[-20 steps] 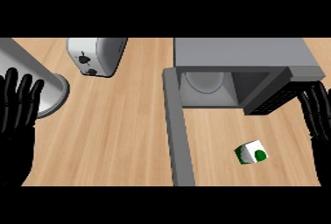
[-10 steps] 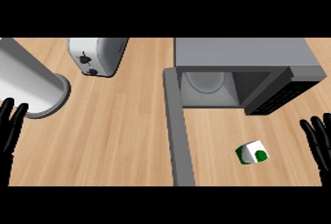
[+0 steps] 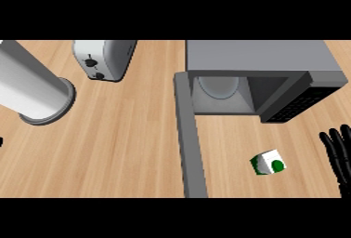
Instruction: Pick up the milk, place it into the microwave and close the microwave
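Observation:
The milk [image 3: 269, 162], a small white carton with green marks, lies on the wooden counter [image 3: 123, 153] in front of the microwave. The grey microwave [image 3: 260, 65] stands at the back right, open, with a round plate inside. Its door [image 3: 190, 139] swings out toward me, left of the milk. My right hand [image 3: 336, 155] shows at the right edge, open with straight fingers, a little right of the milk and not touching it. Only a black sliver of my left hand [image 3: 1, 141] shows at the left edge.
A silver toaster [image 3: 103, 59] stands at the back, left of the microwave. A tall metal cylinder [image 3: 31, 90] stands at the far left. Bare wood lies between the cylinder and the microwave door.
Both hands have drawn down and outward. The left has nearly left the view; the right now sits lower at the right edge. The milk and the door have not moved.

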